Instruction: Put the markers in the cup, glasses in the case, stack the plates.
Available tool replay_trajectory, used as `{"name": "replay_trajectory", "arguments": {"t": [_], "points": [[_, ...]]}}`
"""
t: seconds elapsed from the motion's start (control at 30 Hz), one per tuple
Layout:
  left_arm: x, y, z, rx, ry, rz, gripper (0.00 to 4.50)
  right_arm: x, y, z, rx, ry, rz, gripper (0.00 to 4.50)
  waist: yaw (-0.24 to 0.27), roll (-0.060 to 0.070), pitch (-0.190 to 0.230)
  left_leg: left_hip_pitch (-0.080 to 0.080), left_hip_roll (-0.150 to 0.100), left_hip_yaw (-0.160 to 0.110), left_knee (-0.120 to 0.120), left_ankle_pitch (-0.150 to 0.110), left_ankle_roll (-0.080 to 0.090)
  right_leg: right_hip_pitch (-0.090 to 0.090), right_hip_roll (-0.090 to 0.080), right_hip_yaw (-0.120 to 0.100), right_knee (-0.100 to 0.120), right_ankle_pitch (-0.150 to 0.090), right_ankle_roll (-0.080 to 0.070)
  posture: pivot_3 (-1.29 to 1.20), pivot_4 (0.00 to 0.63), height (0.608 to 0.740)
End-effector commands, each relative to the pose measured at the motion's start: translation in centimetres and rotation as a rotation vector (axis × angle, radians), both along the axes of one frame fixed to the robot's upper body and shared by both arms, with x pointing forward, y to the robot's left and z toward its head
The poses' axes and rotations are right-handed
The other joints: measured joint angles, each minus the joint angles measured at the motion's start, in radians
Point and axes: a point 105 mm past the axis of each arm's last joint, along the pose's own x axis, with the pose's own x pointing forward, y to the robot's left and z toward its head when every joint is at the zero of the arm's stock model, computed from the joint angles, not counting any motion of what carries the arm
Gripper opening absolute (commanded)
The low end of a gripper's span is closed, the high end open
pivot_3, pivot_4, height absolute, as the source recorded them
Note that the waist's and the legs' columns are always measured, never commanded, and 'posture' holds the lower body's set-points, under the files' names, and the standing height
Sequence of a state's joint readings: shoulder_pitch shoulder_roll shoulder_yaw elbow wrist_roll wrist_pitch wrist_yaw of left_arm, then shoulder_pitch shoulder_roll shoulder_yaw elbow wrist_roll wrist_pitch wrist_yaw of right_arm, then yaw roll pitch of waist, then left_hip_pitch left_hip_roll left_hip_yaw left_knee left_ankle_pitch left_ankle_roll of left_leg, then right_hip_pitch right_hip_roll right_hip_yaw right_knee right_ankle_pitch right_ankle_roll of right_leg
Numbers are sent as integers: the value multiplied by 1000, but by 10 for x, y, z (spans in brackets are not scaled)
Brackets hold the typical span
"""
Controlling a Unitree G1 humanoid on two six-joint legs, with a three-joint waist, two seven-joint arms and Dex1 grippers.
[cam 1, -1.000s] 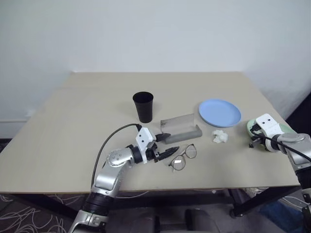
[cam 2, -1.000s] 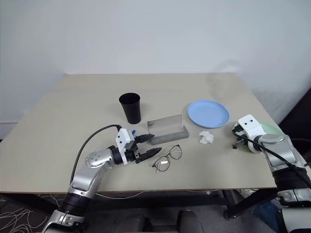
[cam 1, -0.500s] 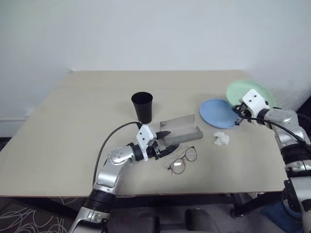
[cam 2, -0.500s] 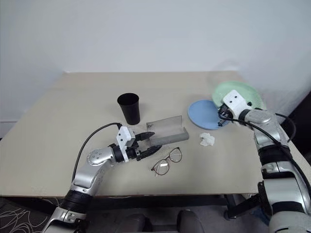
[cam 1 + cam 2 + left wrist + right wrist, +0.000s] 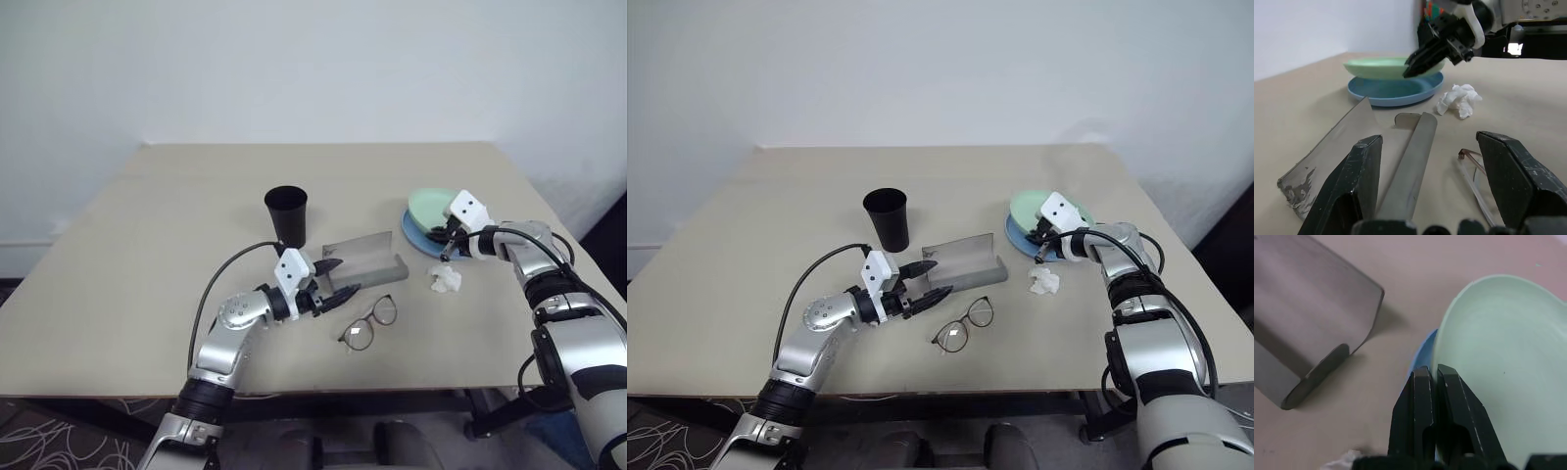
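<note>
The mint green plate (image 5: 429,205) sits low over the light blue plate (image 5: 415,233) at the table's right. My right gripper (image 5: 448,241) is shut on its near rim. I cannot tell whether the two plates touch. In the right wrist view the fingers (image 5: 1420,396) pinch that rim (image 5: 1508,357). My left gripper (image 5: 331,280) stands open and empty at the near end of the open grey case (image 5: 364,264). The glasses (image 5: 368,323) lie just right of it. The black cup (image 5: 286,215) stands behind. The markers are out of view.
A crumpled white tissue (image 5: 445,279) lies on the table (image 5: 147,255) in front of the plates, right of the case. The table's right edge runs close behind my right arm. A white wall closes off the far side.
My right gripper has carried the mint green plate from the table's right edge, up and leftwards, then down over the blue plate. The left gripper has stayed by the case.
</note>
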State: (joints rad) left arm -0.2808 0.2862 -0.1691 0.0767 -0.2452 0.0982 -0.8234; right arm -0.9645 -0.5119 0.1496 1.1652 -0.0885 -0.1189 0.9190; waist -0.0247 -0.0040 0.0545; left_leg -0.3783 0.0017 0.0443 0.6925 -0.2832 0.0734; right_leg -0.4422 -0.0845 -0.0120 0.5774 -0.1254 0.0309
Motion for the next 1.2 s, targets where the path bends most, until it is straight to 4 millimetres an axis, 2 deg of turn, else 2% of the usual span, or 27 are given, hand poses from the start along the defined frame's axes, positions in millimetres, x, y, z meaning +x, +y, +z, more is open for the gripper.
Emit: {"name": "replay_trajectory", "arguments": {"t": [0.03,0.07,0.17,0.33,0.57,0.7,0.97,1.1,1.2], "points": [[2,1,13,-12,-55,7,3236,9,4,18,-38,-75,12,26,0,0,0,0,0,0,0,0,0,0,0,0,0,0,0,0,0,733],[2,1,13,-11,-56,8,3236,10,3,17,-46,-78,2,26,0,0,0,0,0,0,0,0,0,0,0,0,0,0,0,0,0,733],[3,1,13,-10,-57,10,3236,11,2,16,-57,-84,-15,685,0,0,0,0,0,0,0,0,0,0,0,0,0,0,0,0,0,733],[2,1,13,-10,-56,9,3236,12,1,17,-69,-100,-10,2256,-1,1,0,1,0,0,0,0,0,0,0,0,1,0,0,0,0,733],[1,0,13,-10,-55,3,3236,11,1,37,-10,-134,38,2256,-1,1,0,1,0,0,0,0,0,0,0,0,1,0,0,0,0,733],[0,-1,12,-12,-52,1,3236,-4,-6,46,34,-64,141,2256,0,1,0,1,-1,0,0,0,0,0,0,0,1,0,0,0,0,733],[-1,-4,10,-16,-45,-9,3236,-40,-25,30,-44,138,280,2256,1,2,0,1,-1,-1,0,0,0,1,0,0,1,0,0,0,0,733],[0,-6,10,-17,-45,-12,3236,-54,-27,17,-59,224,305,2256,-1,2,0,2,-1,-1,2,0,0,1,0,1,3,0,0,0,0,733],[0,-6,10,-18,-46,-14,3236,-57,-27,5,-107,237,293,2256,1,2,0,3,0,-1,7,0,-1,0,-1,2,11,0,0,0,0,733]]}}
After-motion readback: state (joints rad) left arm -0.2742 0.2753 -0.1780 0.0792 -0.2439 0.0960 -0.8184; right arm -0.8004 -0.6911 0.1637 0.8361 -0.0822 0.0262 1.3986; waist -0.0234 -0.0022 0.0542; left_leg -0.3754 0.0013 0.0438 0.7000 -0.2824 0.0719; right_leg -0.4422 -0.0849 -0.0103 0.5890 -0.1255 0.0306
